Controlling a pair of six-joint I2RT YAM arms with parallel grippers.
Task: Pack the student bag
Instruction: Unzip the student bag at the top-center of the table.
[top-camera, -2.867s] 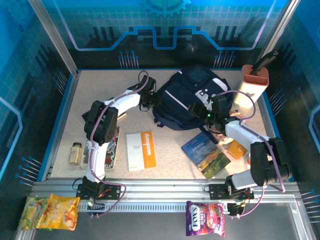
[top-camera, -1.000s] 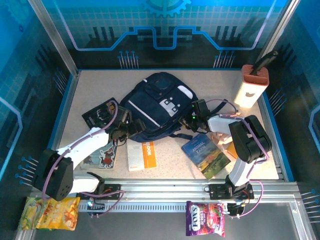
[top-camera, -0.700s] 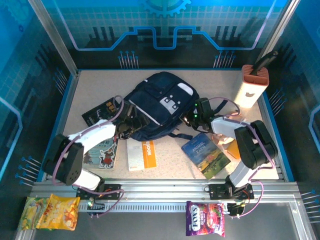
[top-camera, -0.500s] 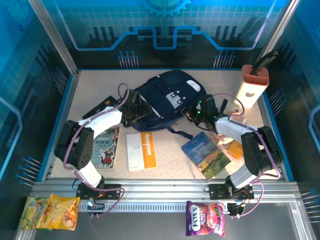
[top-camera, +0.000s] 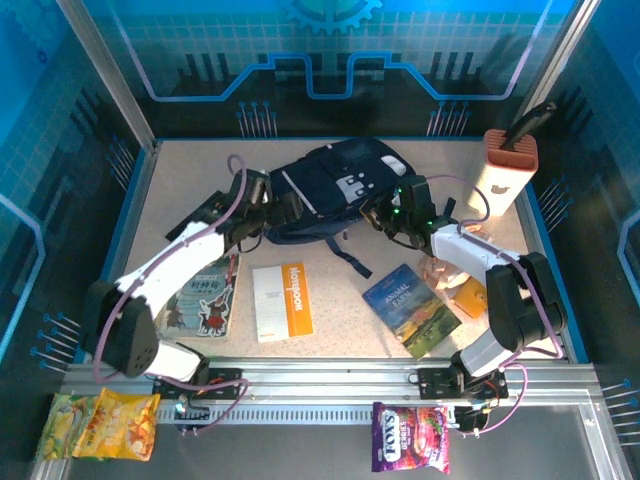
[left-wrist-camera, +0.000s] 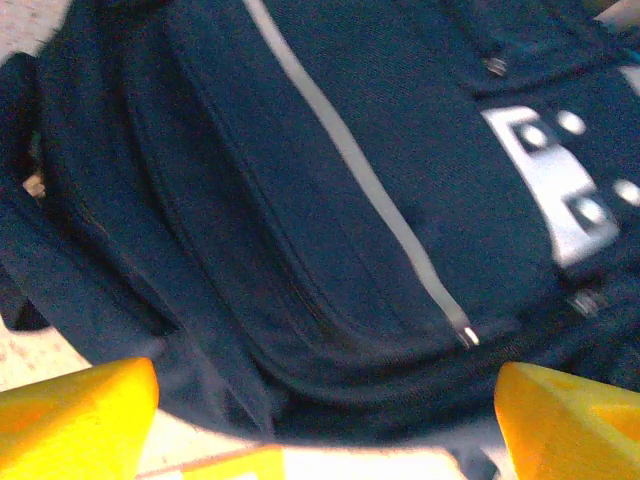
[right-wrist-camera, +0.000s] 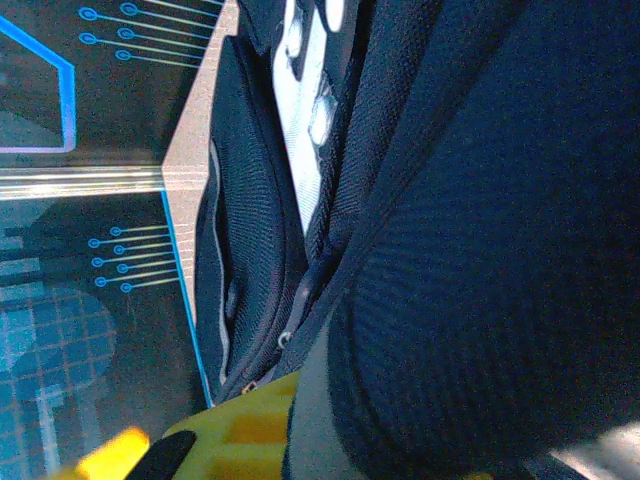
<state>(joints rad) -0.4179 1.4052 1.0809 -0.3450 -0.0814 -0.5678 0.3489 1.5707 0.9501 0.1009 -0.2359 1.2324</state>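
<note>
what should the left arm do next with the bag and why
Probably ease the open left gripper onto the zipper pull just ahead. The student bag looks zipped shut, while the notebook and the paperback lie outside on the table, so it likely needs opening first.

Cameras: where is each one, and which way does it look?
Top camera: above and behind the arms, looking down at the table; both arms, left gripper and right gripper at the backpack.
Left wrist: on the left arm, facing the backpack's front; yellow fingers at the bottom corners.
Right wrist: on the right arm, close against the backpack; one yellow finger shows.
All three share the backpack.
</note>
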